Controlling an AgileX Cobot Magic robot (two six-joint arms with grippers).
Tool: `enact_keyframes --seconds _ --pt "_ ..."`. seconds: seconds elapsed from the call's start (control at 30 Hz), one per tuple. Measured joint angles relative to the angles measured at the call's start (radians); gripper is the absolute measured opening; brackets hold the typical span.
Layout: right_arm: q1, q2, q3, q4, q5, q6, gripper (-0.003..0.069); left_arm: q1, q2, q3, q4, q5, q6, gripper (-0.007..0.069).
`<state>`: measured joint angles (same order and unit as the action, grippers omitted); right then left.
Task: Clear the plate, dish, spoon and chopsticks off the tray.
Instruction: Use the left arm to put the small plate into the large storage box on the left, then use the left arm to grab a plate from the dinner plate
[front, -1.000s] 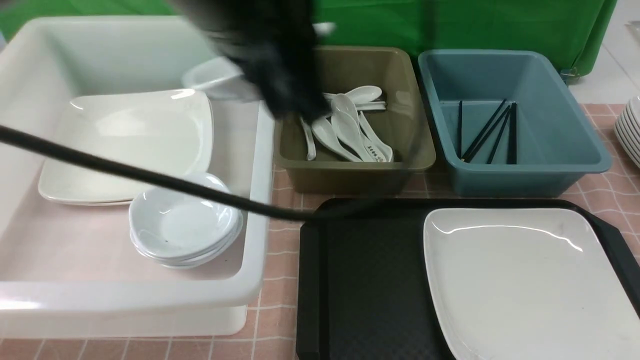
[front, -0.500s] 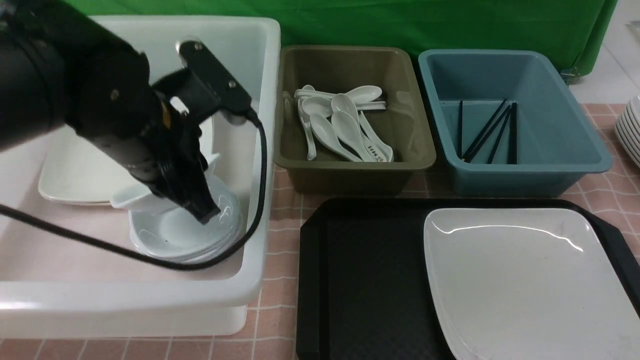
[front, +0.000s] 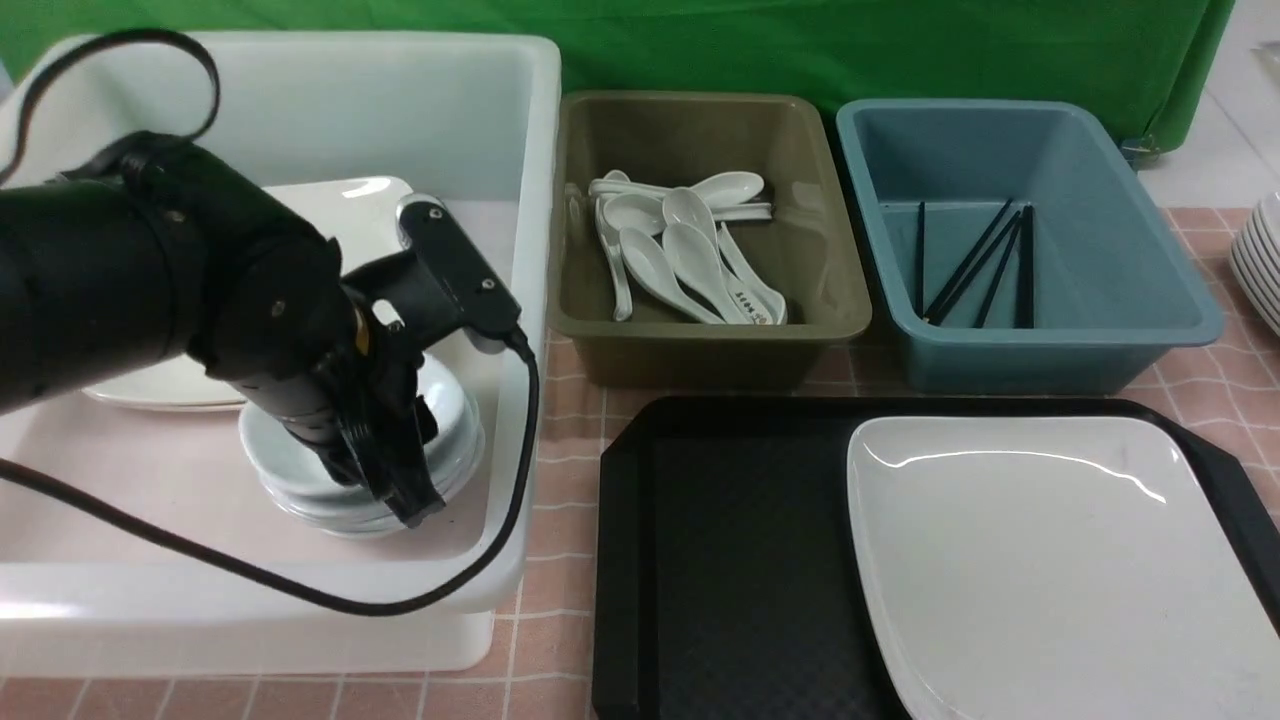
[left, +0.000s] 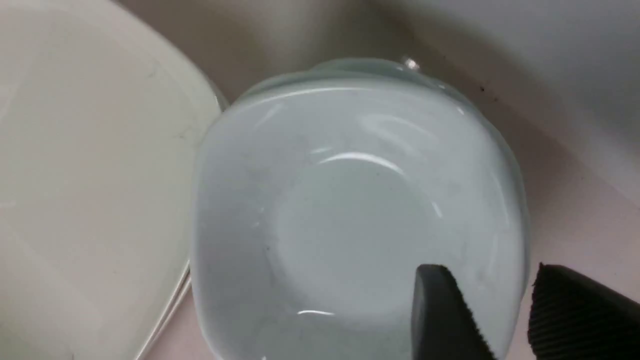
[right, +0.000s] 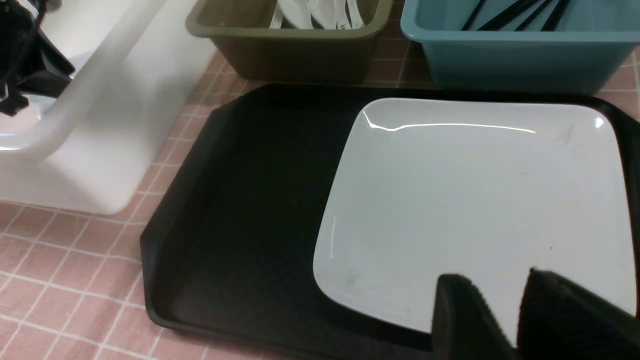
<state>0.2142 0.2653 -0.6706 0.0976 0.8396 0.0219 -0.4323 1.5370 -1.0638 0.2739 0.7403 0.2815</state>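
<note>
- Front view: the robot's left claw (front: 400, 490) reaches down into a big white plastic tub (front: 520, 130). Its jaws are spread either side of the rim of a small pale grey-white rounded-square dish (left: 350, 210).
- That dish sits directly under the left claw on a stack of matching dishes (front: 455, 465). The left wrist view shows a gap between the rim and each finger, so it looks set down rather than pinched.
- Just beside the left claw, in the same tub, lies a large cream-white plate (left: 75, 175).
- The right claw (right: 495, 276) hangs high over the near edge of the large glossy white rounded-square plate (front: 1050, 560). Its jaws are slightly parted with nothing between them.
- This plate lies beneath and ahead of the right claw on the black rectangular diamond-textured tray (front: 740, 560), on the half away from the left claw.
- Beyond the right claw, white soup spoons (front: 690, 250) rest in an olive plastic tub (front: 700, 350). Thin black chopsticks (front: 975, 265) lie in a blue plastic tub (front: 1050, 350).
- No dish, spoon or chopsticks shows on the tray, which stands on the pink-checked counter (front: 560, 600).
- By this reckoning three of the four items are cleared, and only the big plate is left to lift off.
</note>
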Motion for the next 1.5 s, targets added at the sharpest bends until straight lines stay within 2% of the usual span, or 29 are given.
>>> enact_keyframes --seconds 0.03,0.07,0.17,0.27,0.33,0.37,0.4,0.43,0.5,0.53,0.57,0.6,0.63,0.7,0.83,0.93,1.0,1.1,1.13,1.33,1.5 --pt "0.000 0.000 0.000 0.000 0.000 0.000 0.0240 0.000 -0.003 -0.002 -0.003 0.002 -0.003 0.0276" --pt "0.000 0.000 0.000 0.000 0.000 0.000 0.0240 0.000 -0.030 -0.026 -0.016 0.026 -0.020 0.0337" --pt "0.000 0.000 0.000 0.000 0.000 0.000 0.0240 0.000 -0.072 -0.065 -0.045 0.088 -0.035 0.0409" --pt "0.000 0.000 0.000 0.000 0.000 0.000 0.0240 0.000 -0.106 -0.115 -0.121 0.169 -0.093 0.0449" --pt "0.000 0.000 0.000 0.000 0.000 0.000 0.0240 0.000 -0.128 -0.151 -0.230 0.223 -0.137 0.0450" --pt "0.000 0.000 0.000 0.000 0.001 0.000 0.0240 0.000 -0.135 -0.163 -0.290 0.244 -0.147 0.0440" --pt "0.000 0.000 0.000 0.000 0.001 0.000 0.0240 0.000 -0.144 -0.177 -0.401 0.261 -0.156 0.0414" --pt "0.000 0.000 0.000 0.000 0.001 0.000 0.0240 0.000 -0.144 -0.178 -0.442 0.264 -0.156 0.0408" --pt "0.000 0.000 0.000 0.000 0.001 0.000 0.0240 0.000 -0.146 -0.181 -0.690 0.275 -0.137 0.0308" --pt "0.000 0.000 0.000 0.000 0.001 0.000 0.0240 -0.006 -0.137 -0.181 -0.843 0.273 -0.110 0.0225" --pt "0.000 0.000 0.000 0.000 0.001 0.000 0.0240 -0.014 -0.130 -0.180 -0.935 0.263 -0.088 0.0174" --pt "0.000 0.000 0.000 0.001 0.001 0.000 0.0240 -0.025 -0.119 -0.180 -0.991 0.248 -0.069 0.0110" --pt "0.000 0.000 0.000 0.001 0.001 0.000 0.0240 -0.029 -0.118 -0.180 -1.003 0.248 -0.066 0.0110" --pt "0.000 0.000 0.000 0.001 0.001 0.000 0.0240 -0.090 -0.055 -0.190 -1.083 0.223 -0.057 0.0016" --pt "0.000 0.000 0.000 0.001 0.001 0.000 0.0240 -0.185 0.058 -0.194 -1.093 0.216 -0.079 0.0007" --pt "0.000 0.000 0.000 0.001 0.001 0.000 0.0240 -0.262 0.190 -0.194 -1.094 0.161 -0.113 0.0043" --pt "0.000 0.000 0.000 0.001 0.001 0.000 0.0240 -0.279 0.230 -0.194 -1.096 0.133 -0.131 0.0063" --pt "0.000 0.000 0.000 0.001 0.001 0.000 0.0240 -0.310 0.368 -0.194 -1.107 0.042 -0.162 0.0176" --pt "0.000 0.000 0.000 0.001 0.001 0.000 0.0240 -0.311 0.374 -0.195 -1.110 0.039 -0.164 0.0183" --pt "0.000 0.000 0.000 0.001 0.001 0.000 0.0240 -0.341 0.487 -0.197 -1.165 -0.085 -0.167 0.0418" --pt "0.000 0.000 0.000 0.001 0.001 -0.003 0.0240 -0.373 0.509 -0.207 -1.194 -0.211 -0.170 0.0507"
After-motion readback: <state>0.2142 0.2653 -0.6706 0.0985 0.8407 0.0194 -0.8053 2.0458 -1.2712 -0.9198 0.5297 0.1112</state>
